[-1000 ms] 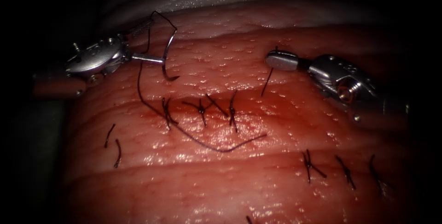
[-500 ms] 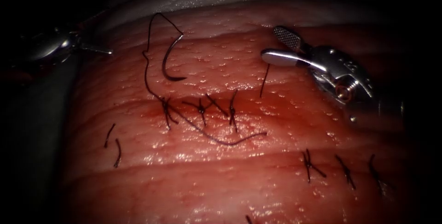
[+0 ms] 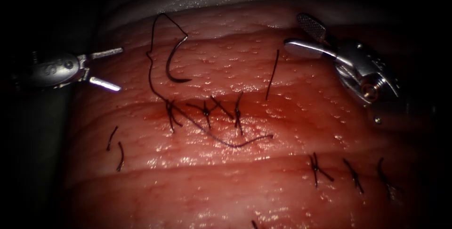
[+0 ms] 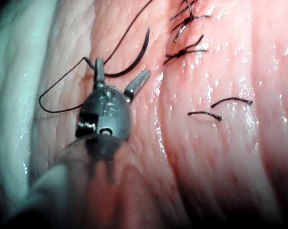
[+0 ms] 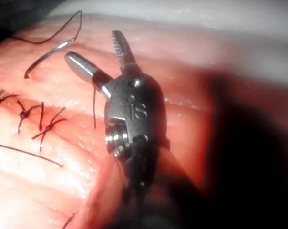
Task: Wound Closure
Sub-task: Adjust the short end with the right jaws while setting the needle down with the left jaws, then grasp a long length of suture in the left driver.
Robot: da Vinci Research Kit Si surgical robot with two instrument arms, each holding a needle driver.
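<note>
Tissue (image 3: pixel 245 191) stitched | needle (image 3: pixel 173 64) lying loose, seemingly not embedded | left tool (image 3: pixel 113 69), right tool (image 3: pixel 301 35): agape, empty

The left arm's small silver wristed tool (image 3: pixel 112 68) (image 4: pixel 122 74) reaches in from the left edge, its 2 slim jaws spread apart and holding nothing. The right arm's silver wristed tool (image 3: pixel 301 34) (image 5: pixel 91 47) angles in from the right, its 2 jaws parted, equally empty.
</note>
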